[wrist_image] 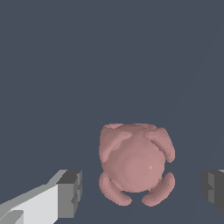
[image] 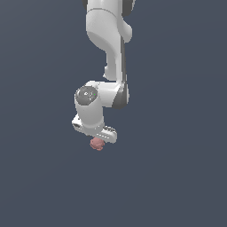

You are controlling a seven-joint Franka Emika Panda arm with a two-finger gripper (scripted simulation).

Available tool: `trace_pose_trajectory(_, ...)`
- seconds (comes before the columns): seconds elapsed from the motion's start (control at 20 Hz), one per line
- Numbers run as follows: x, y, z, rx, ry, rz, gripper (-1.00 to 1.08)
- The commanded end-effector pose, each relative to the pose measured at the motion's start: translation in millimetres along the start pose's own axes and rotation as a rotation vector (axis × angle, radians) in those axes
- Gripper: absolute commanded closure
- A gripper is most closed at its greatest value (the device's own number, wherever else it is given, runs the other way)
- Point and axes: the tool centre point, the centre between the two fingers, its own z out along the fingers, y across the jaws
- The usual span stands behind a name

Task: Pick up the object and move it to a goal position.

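Observation:
The object is a small dusty pink-red knobbly ball (image: 96, 144), lying on the dark grey floor just under the white gripper head in the exterior view. In the wrist view the ball (wrist_image: 134, 164) is large and sits between the two grey fingertips, with a gap on each side. One fingertip (wrist_image: 70, 192) shows on one side, the other (wrist_image: 213, 189) at the frame's edge. My gripper (wrist_image: 141, 191) is open around the ball and not touching it. In the exterior view the gripper's fingers are hidden under the hand (image: 95, 128).
The white arm (image: 111, 48) comes down from the top of the exterior view. The plain dark grey surface (image: 177, 177) spreads all round. No goal marker shows.

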Motion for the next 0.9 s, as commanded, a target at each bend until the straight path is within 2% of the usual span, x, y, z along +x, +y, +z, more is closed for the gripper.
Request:
trace_pose_trajectory(0.0,0,0,9,0.000,-0.001,0.001,-0.92)
trace_pose_trajectory(0.3,-1,1,40,0.000,-0.001,0.003,-0.92)
trace_pose_trajectory(0.55,1,1,45,0.000,0.000,0.004,-0.92)
trace_pose_trajectory(0.6,1,1,45,0.000,0.000,0.004,1.08)
trace_pose_trajectory(0.85,1,1,45,0.000,0.000,0.004,1.08)
